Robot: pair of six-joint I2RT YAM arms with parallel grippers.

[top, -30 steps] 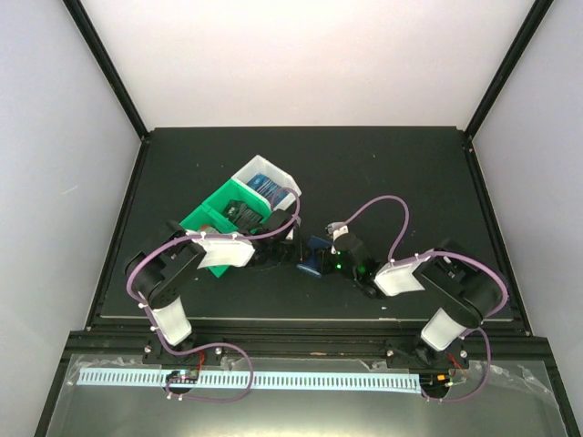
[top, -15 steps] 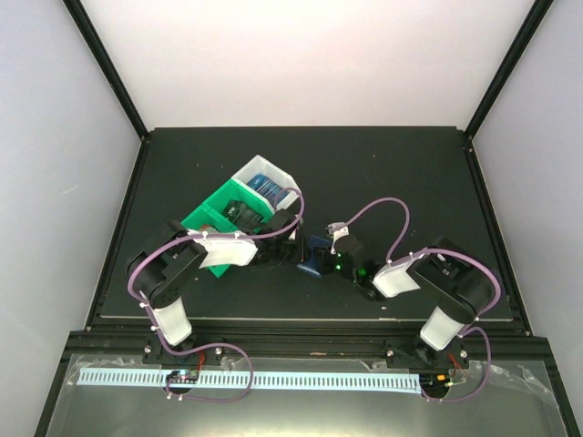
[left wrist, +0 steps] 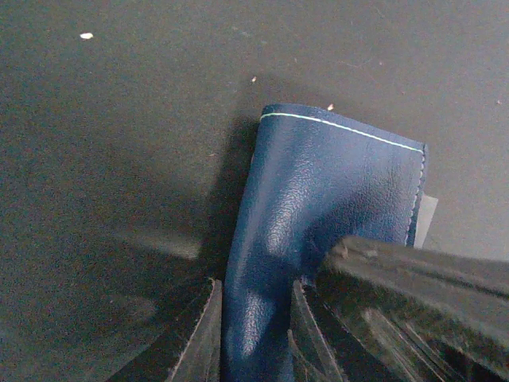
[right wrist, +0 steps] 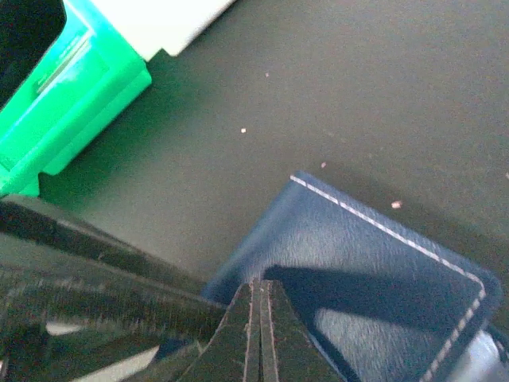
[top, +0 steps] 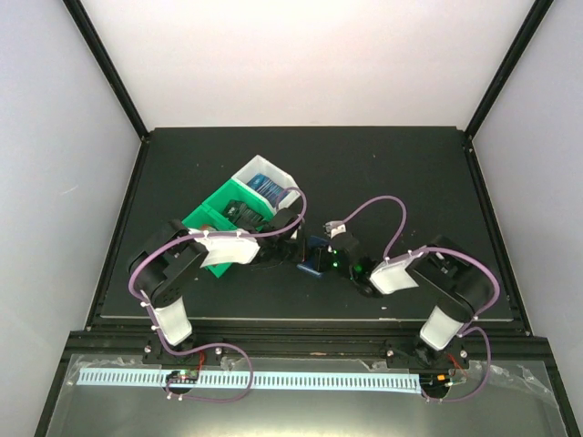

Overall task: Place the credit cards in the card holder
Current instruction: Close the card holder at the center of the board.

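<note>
The step in hand looks like getting hold of the wallet so it can be opened, not loading it. No card shows in either gripper, and the wallet lies folded on the table with its dark blue outside showing. It sits near the middle of the table, between the two arms and just right of the green-and-white bin. The left gripper has its jaws set narrow around one end of the wallet, and both fingers appear to press against the leather, which bows up a little between them. The right gripper comes in from the other side with its jaws fully together. Its tip rests at the wallet's edge, and I cannot tell whether a thin flap is pinched there or the tip is only pressing down. The cards are in the bin, a bluish stack in the white end compartment and something darker in the next one (too small from above to make out). My judgement is that the next move must spread the fold to bare the slots. One arm would need to keep the wallet steady and open while the other goes to the bin, and soft leather could slip or spring closed under a loose grip. As for writing, there is none to read: no brand, logo or label on the wallet, only pale stitching along its edge, and the bin's sides are plain.
</note>
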